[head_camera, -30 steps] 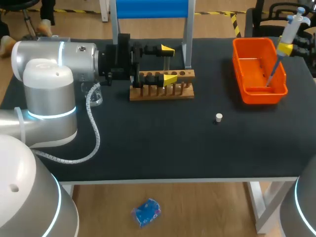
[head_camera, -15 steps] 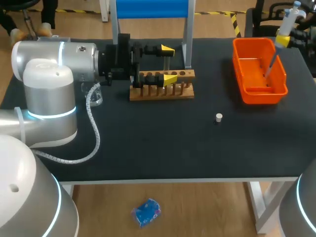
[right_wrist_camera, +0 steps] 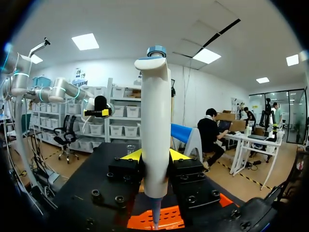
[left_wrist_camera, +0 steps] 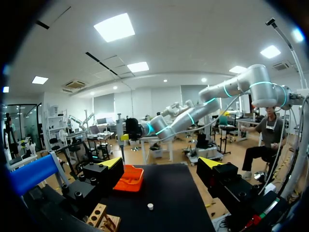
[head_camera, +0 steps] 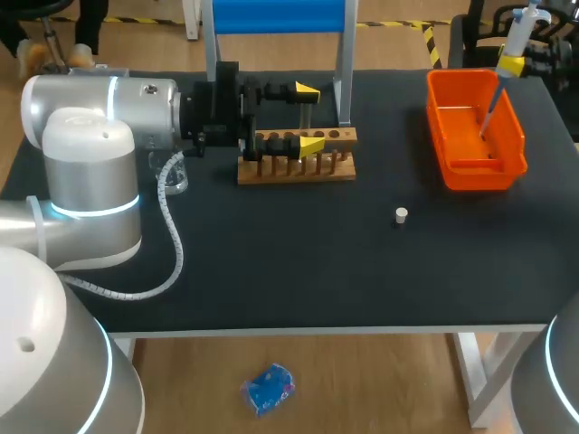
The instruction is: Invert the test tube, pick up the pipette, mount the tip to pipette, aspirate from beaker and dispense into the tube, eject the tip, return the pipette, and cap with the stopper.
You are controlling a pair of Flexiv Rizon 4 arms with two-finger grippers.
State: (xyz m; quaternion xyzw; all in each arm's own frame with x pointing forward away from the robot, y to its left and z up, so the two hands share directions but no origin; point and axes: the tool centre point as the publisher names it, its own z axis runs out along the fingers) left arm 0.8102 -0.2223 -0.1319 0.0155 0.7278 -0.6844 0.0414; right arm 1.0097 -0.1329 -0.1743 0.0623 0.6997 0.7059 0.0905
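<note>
My right gripper [head_camera: 512, 63] is shut on the white pipette [head_camera: 516, 36] and holds it upright above the orange bin [head_camera: 452, 99]. The pipette's thin lower end points down into the bin. In the right wrist view the pipette [right_wrist_camera: 155, 130] stands between the yellow fingers [right_wrist_camera: 131, 155], with the orange bin [right_wrist_camera: 178, 218] below. My left gripper [head_camera: 308, 117] hovers open at the wooden rack [head_camera: 297, 167], where what looks like the test tube [head_camera: 305, 113] stands between its fingers. In the left wrist view the left gripper [left_wrist_camera: 161, 164] is wide open. The white stopper [head_camera: 401, 215] lies on the mat.
A glass beaker [head_camera: 175, 177] stands left of the rack, partly hidden by my left arm. A blue-topped stand [head_camera: 277, 18] rises behind the rack. The left wrist view shows the orange bin [left_wrist_camera: 129, 178] and the stopper [left_wrist_camera: 150, 206] ahead.
My right gripper has moved the pipette toward the table's far edge, over the orange bin. The left arm has not moved.
</note>
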